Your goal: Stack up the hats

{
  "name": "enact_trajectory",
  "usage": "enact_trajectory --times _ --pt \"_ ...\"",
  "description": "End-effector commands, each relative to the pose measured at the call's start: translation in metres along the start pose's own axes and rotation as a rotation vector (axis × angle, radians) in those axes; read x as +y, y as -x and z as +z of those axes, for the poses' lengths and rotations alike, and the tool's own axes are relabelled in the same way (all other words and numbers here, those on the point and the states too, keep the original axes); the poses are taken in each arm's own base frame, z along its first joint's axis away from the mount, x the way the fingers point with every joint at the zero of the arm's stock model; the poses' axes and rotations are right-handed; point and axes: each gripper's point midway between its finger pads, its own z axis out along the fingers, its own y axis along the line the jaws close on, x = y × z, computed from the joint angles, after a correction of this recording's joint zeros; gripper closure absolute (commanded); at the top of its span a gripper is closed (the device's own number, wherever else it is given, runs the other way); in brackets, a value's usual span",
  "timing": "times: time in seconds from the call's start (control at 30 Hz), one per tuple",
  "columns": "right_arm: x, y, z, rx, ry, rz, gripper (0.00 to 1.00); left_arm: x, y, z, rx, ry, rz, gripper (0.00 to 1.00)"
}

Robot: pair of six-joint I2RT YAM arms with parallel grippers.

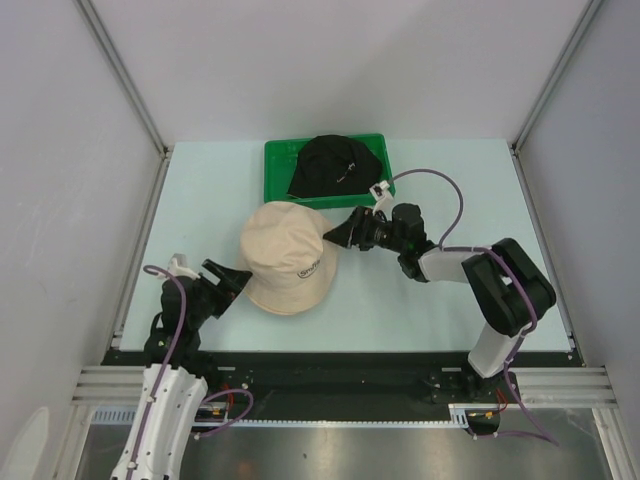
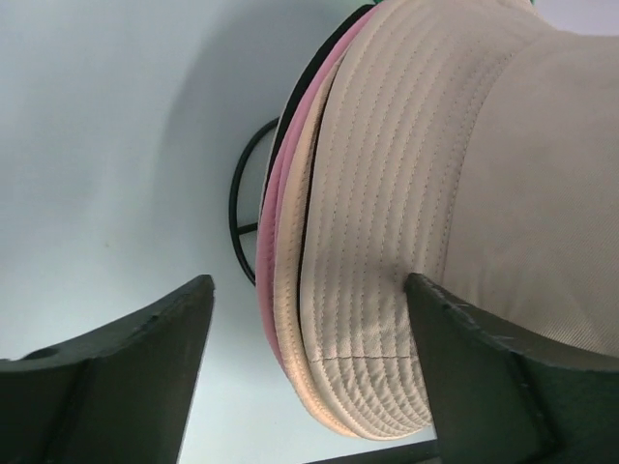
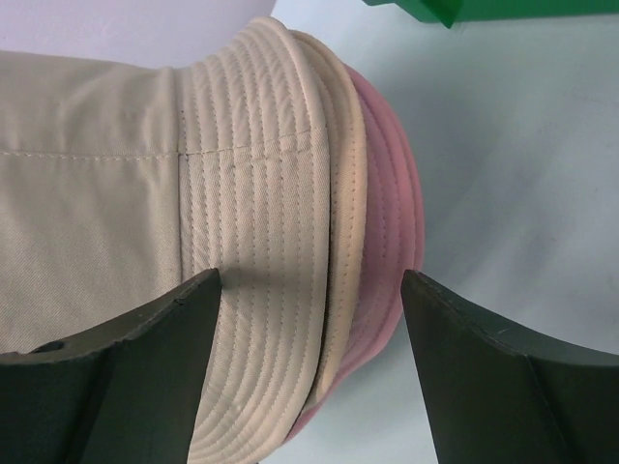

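**Soft bucket hats: at least three stacked, one waiting in a tray**

A beige cotton bucket hat with a floppy brim stitched in rows sits near the middle of the pale surface, slightly toward the near edge. It caps another beige bucket hat and a pink fabric one, whose brims peek out underneath. Below them, the left wrist view shows a loop of a black wire stand. A black fabric bucket hat lies crumpled in a green plastic tray at the middle of the far edge.

The left hand is open at the near-left side of the stack, with the layered brims between its fingers. The right hand is also open at the far-right side and grips nothing.

The hats look light and limp, likely to sag and fold when lifted. They seem neither fragile nor slippery, since cloth should catch well between the fingers. The stitched brim appears to be the firmest part. The black hat is probably best pinched at opposite points of its brim, one hand on each, so the crown hangs open and can drop over the beige one.
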Motion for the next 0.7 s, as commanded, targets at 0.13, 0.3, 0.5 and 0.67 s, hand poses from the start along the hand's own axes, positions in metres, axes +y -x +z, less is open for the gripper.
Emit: enact_trajectory --times 0.13,0.3,0.5,0.67 --pt "0.017 0.014 0.008 -0.039 0.109 -0.059 0.34 -0.018 0.000 0.006 -0.011 -0.126 -0.027 0.28" --pt "0.010 0.005 0.011 -0.017 0.099 -0.045 0.60 -0.023 0.002 0.011 -0.028 -0.176 -0.021 0.42" --pt "-0.004 -0.010 0.010 0.016 0.066 -0.014 1.00 -0.019 0.005 0.021 -0.060 -0.189 0.005 0.73" --pt "-0.019 -0.025 0.004 0.032 -0.013 0.000 1.00 -0.016 0.008 0.032 -0.061 -0.172 0.021 0.95"
